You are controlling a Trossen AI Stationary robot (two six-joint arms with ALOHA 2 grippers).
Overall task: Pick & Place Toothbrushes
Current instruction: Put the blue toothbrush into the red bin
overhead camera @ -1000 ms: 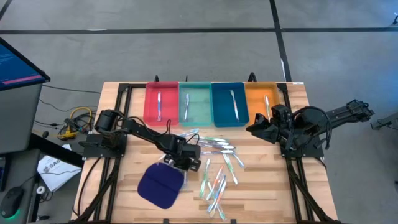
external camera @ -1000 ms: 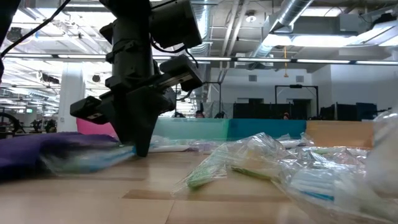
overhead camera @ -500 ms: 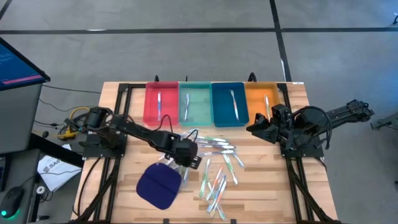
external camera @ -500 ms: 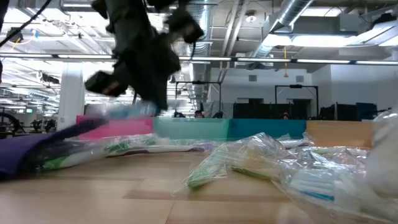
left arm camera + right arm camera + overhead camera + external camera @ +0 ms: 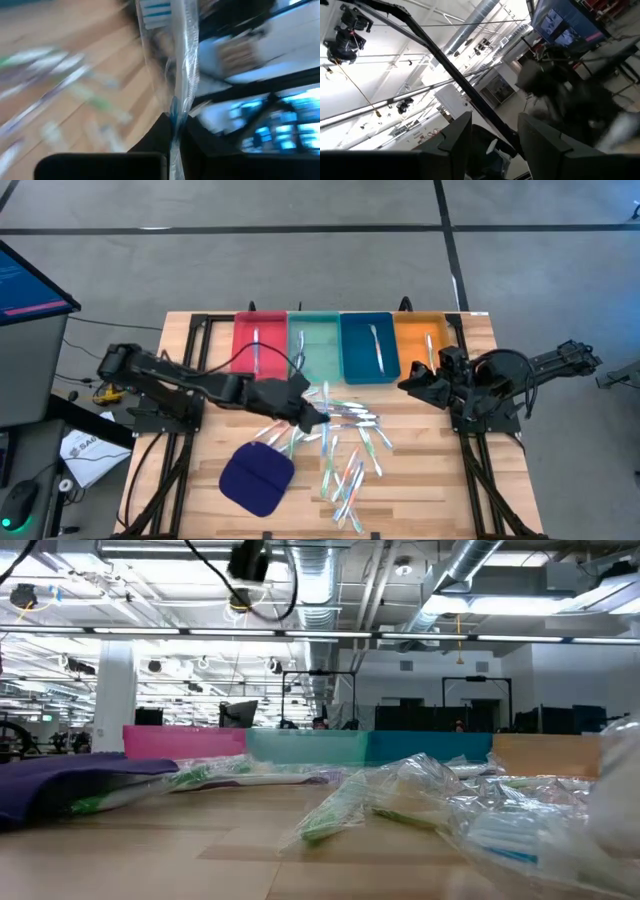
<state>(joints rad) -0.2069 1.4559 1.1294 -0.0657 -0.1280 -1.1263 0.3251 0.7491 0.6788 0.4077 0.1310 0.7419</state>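
High view shows the left end effector [image 5: 318, 416] over the middle of the wooden slatted surface [image 5: 420, 480], clenched on a clear-wrapped toothbrush with blue accents [image 5: 176, 60]. Other thin wrapped toothbrushes [image 5: 350, 465] lie scattered just beside it, near a dark blue rounded cloth pad [image 5: 258, 477]. The right end effector [image 5: 408, 385] waits near the orange tray [image 5: 420, 345], its fingers [image 5: 542, 142] apart, grasping nothing.

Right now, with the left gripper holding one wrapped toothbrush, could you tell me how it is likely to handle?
The toothbrush, pinched in the shut left gripper, probably stays stiff and light. Its clear wrapper looks slick and crinkly, so it may slip.
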